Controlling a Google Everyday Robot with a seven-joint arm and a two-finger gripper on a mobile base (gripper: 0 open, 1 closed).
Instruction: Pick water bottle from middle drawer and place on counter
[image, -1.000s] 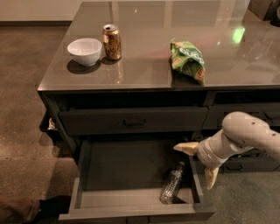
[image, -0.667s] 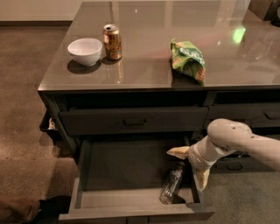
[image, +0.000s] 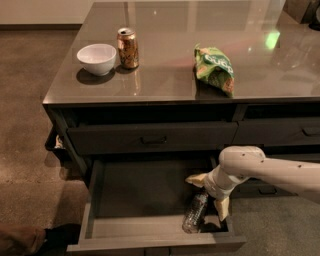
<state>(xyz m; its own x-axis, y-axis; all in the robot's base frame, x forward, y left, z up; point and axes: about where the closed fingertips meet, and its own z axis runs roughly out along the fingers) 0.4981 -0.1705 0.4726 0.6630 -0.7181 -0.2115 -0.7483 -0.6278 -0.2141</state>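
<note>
Camera view, one water bottle (image: 194, 213) in middle drawer (image: 150, 226), gripper (image: 210, 194) above it

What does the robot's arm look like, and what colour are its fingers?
The arm is smooth, white and rounded like a fat tube, with a few tiny dark dots on it. The gripper, down in the open middle drawer by the water bottle, has two pale yellowish pointed fingers. No cables show.
</note>
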